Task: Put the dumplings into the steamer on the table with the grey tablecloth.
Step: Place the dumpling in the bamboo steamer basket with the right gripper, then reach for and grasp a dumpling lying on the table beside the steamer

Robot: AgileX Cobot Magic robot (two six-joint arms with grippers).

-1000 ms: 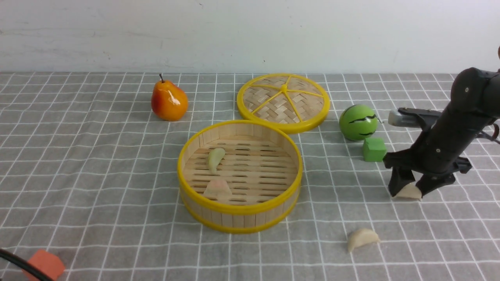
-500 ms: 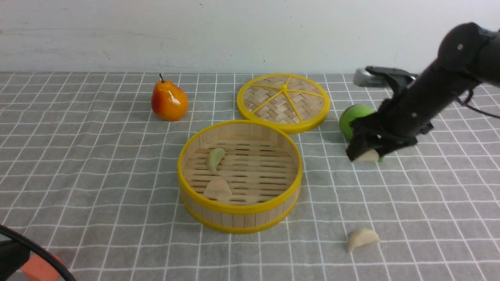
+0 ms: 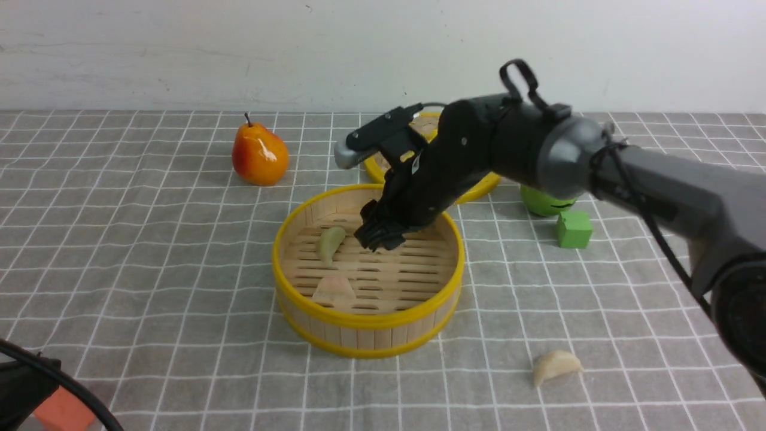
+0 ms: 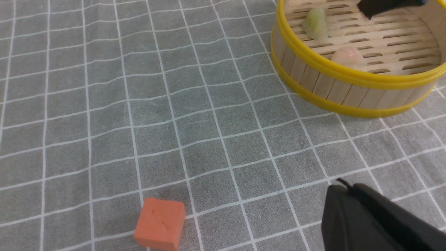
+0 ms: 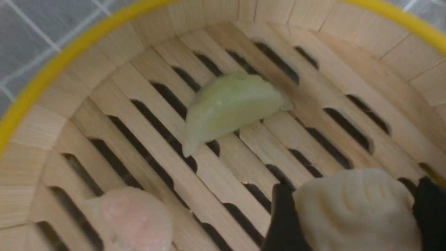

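Steamer (image 3: 366, 335): stands in the middle of the worktop (image 3: 628, 311) on the grey tablecloth (image 3: 149, 269), lid off. The step in hand looks like delivery of a third dumpling over its slotted floor.
Right gripper (image 3: 380, 238): reaches in over the far rim and hangs low above the floor. Its jaws are part-way apart and clamp a cream dumpling between them.
Left gripper (image 4: 343, 195): sits raised at the near left corner, well apart from the steamer. Its jaws are closed, and nothing shows in them.
Held dumpling (image 5: 355, 209): pleated and cream, pinched at both ends. It hovers just beside the green one, over a bare stretch of slats.
Green dumpling (image 3: 330, 242): lies on the floor toward the left wall.
Pink dumpling (image 3: 333, 288): lies by the near wall.
Loose dumpling (image 3: 556, 366): lies on the cloth to the right of the steamer, not yet fetched.
Next move, as I judge it: spread the jaws so the held piece drops clear of the green one, lift out over the rim, then go for the loose one.
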